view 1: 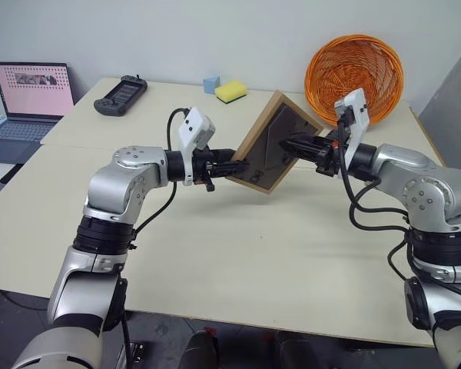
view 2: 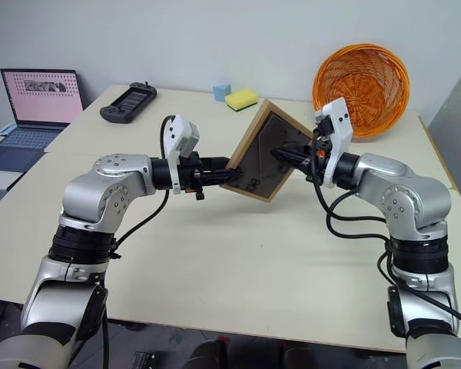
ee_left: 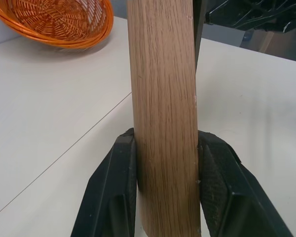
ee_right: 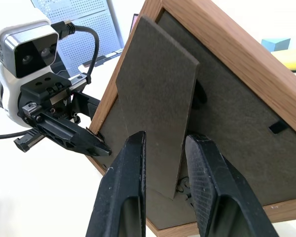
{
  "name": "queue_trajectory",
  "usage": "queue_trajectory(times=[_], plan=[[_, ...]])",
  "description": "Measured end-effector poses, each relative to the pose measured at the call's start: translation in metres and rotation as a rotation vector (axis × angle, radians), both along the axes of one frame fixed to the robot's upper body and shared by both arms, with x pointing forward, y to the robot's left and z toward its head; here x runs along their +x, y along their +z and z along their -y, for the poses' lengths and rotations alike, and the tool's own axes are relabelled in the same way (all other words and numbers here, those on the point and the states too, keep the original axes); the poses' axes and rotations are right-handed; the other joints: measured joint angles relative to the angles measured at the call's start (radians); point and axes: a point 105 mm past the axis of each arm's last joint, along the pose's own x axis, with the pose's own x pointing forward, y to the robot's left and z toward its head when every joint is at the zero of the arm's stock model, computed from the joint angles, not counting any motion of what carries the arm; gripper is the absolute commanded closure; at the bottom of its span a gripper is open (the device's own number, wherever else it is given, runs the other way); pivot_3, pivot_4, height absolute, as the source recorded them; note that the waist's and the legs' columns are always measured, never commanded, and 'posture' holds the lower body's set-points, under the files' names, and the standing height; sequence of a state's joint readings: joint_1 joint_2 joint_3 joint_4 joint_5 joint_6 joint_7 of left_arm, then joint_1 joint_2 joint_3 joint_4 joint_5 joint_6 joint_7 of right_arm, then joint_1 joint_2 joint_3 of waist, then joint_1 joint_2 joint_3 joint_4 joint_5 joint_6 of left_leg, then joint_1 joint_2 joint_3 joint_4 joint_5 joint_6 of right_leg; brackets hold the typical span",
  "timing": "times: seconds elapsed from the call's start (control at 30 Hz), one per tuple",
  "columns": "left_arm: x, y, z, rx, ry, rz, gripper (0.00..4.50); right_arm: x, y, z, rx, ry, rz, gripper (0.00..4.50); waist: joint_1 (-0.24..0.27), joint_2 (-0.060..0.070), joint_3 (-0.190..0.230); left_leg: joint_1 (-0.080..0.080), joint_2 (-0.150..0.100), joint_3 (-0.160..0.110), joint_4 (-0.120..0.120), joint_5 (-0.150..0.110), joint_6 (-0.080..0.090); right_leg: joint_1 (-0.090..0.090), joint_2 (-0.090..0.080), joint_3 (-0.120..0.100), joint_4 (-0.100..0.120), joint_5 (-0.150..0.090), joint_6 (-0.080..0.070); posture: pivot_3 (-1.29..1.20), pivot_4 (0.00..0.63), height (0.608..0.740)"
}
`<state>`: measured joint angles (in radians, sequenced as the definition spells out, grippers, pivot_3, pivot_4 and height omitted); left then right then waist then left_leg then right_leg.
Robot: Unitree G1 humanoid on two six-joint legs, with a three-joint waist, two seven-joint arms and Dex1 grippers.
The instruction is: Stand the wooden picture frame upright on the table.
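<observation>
The wooden picture frame (ee_left: 163, 113) shows pale, matt wood with fine straight grain; its back panel (ee_right: 237, 138) and prop leg (ee_right: 155, 108) look like dull grey fibreboard. The table (view 1: 238, 254) is smooth, matt cream. At upper right, the basket (view 1: 355, 75) is glossy orange woven wicker. The left hand (ee_left: 165, 197) has matt black plastic fingers (ee_left: 113, 197).

A light-wood picture frame (view 1: 270, 141) with a dark grey back, over a pale cream counter (view 1: 238, 254). Behind it: an orange woven basket (view 1: 355, 75), a yellow sponge (view 1: 230, 91), a small blue block (view 1: 210, 84).
</observation>
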<state>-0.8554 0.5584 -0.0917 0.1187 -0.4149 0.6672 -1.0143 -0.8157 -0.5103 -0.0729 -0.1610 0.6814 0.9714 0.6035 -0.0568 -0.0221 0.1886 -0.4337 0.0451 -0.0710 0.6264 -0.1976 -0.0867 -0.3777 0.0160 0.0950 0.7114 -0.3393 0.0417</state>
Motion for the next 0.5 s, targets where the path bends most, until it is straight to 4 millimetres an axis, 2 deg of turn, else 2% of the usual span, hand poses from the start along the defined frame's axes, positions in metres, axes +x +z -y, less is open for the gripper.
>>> queue_trajectory(times=[0.13,0.5], plan=[[0.007,-0.005,-0.001,-0.019,0.019,-0.039,3.18,0.001,-0.001,-0.001,0.004,-0.01,-0.007,3.27,0.0,0.0,0.0,0.0,0.0,0.0,0.0,0.0,0.0,-0.001,0.0,0.0,0.0,0.0,0.0,0.0,0.15,0.74],[0.022,0.001,-0.001,-0.04,0.043,-0.043,3.18,-0.001,0.0,0.003,0.013,-0.05,0.002,3.27,-0.001,0.0,0.0,0.0,0.0,0.0,0.0,0.0,0.0,-0.002,0.0,0.0,0.002,0.0,0.0,0.0,0.15,0.74]])
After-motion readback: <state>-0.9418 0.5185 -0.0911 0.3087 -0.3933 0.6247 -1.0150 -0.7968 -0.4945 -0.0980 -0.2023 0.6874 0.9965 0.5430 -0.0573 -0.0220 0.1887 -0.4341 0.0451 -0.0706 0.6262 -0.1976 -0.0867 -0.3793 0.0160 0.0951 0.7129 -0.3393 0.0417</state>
